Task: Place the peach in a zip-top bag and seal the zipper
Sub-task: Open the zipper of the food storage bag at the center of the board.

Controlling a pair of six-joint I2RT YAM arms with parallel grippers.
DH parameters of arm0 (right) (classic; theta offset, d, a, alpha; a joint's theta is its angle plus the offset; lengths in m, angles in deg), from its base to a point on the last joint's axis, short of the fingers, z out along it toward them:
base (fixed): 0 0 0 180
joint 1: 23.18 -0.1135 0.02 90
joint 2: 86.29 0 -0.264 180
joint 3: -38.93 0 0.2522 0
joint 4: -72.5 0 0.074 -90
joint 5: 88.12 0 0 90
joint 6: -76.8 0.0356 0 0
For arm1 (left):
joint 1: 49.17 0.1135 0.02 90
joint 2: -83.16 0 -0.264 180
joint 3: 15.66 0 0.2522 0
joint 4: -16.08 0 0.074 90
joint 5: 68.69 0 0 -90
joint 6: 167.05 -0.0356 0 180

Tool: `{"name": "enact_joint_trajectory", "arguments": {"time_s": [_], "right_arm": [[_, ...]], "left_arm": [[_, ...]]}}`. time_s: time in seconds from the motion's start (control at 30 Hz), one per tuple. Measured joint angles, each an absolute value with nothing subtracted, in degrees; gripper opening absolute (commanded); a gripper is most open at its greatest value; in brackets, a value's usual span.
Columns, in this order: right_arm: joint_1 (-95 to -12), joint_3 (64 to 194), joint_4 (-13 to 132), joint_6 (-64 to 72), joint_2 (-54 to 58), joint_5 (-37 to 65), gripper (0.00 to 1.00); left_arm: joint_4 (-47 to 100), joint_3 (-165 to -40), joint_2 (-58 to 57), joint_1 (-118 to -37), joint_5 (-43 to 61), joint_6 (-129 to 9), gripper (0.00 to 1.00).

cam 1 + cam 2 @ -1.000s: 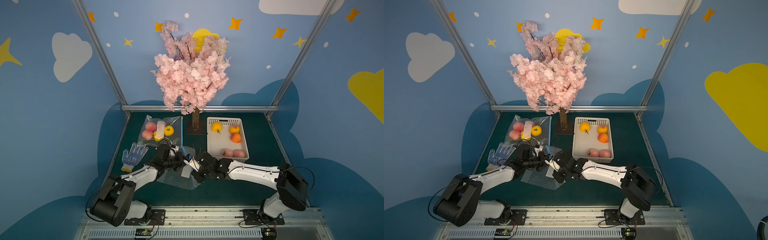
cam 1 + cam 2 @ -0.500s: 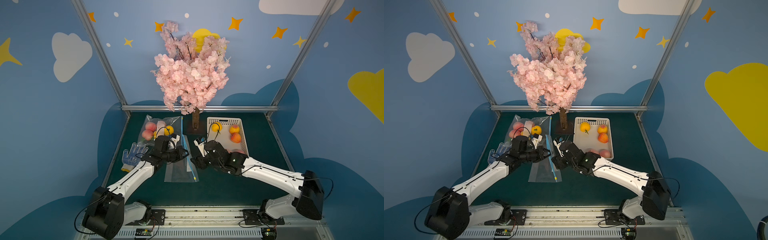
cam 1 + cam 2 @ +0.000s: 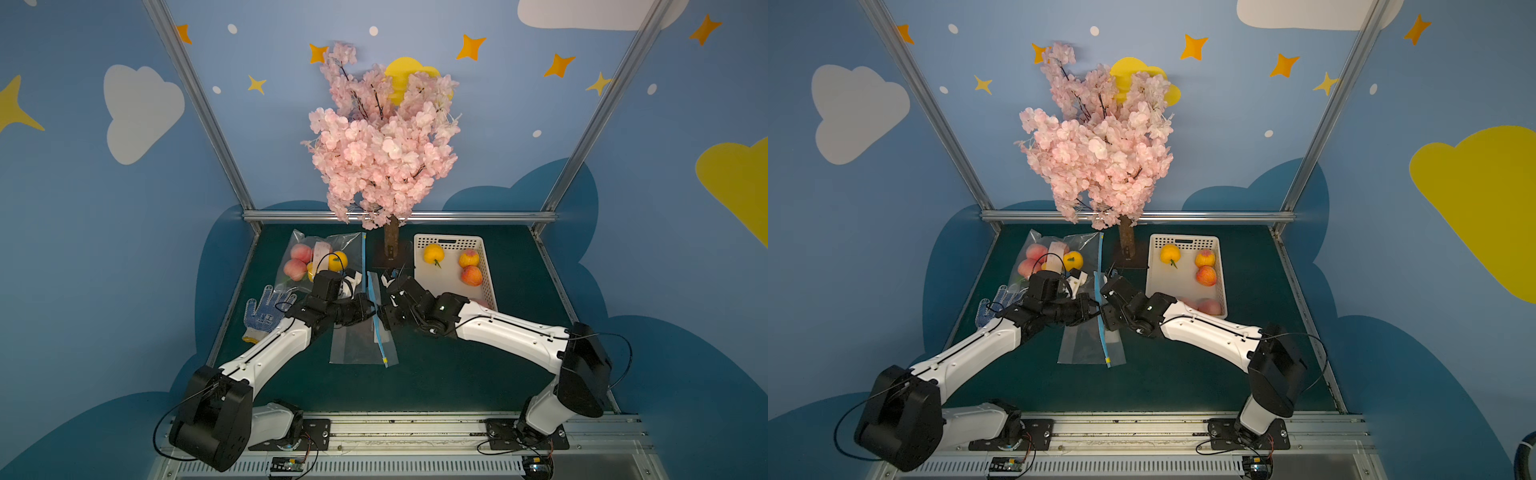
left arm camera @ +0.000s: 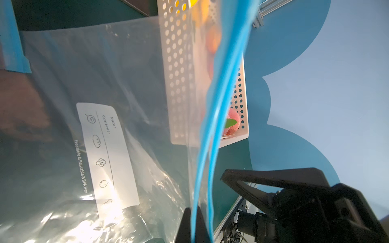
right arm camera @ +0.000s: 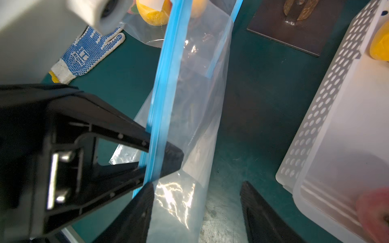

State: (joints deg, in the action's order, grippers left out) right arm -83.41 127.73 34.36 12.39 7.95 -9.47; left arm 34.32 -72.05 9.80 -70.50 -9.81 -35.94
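Note:
The clear zip-top bag (image 3: 356, 345) lies mid-table, its blue zipper (image 3: 379, 332) running front to back. My left gripper (image 3: 371, 311) (image 4: 194, 223) is shut on that zipper strip and holds that edge raised. My right gripper (image 3: 385, 318) (image 5: 197, 214) stands open just right of it, one finger (image 5: 134, 216) against the bag's side, nothing gripped. In both top views peaches (image 3: 471, 275) (image 3: 1206, 275) lie in the white basket (image 3: 449, 241); another peach (image 4: 232, 123) shows through the basket wall. The bag holds nothing.
A second clear bag (image 3: 316, 257) with peaches and oranges lies at the back left. A blue-dotted glove (image 3: 266, 311) is left of my left arm. The pink blossom tree's trunk (image 3: 390, 245) stands at the back middle, an orange (image 3: 433, 253) in the basket.
Both arms have moved toward the back with the bag, which now lies straighter. My right gripper has opened and let go of it; the left stays shut on the zipper.

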Motion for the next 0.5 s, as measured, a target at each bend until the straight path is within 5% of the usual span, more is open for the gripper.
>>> {"name": "enact_joint_trajectory", "arguments": {"time_s": [0.5], "right_arm": [[-83.60,126.71,33.64,12.28,8.08,-4.14,0.64]], "left_arm": [[34.45,-72.70,9.01,-70.95,-9.61,-36.14,0.03]]}}
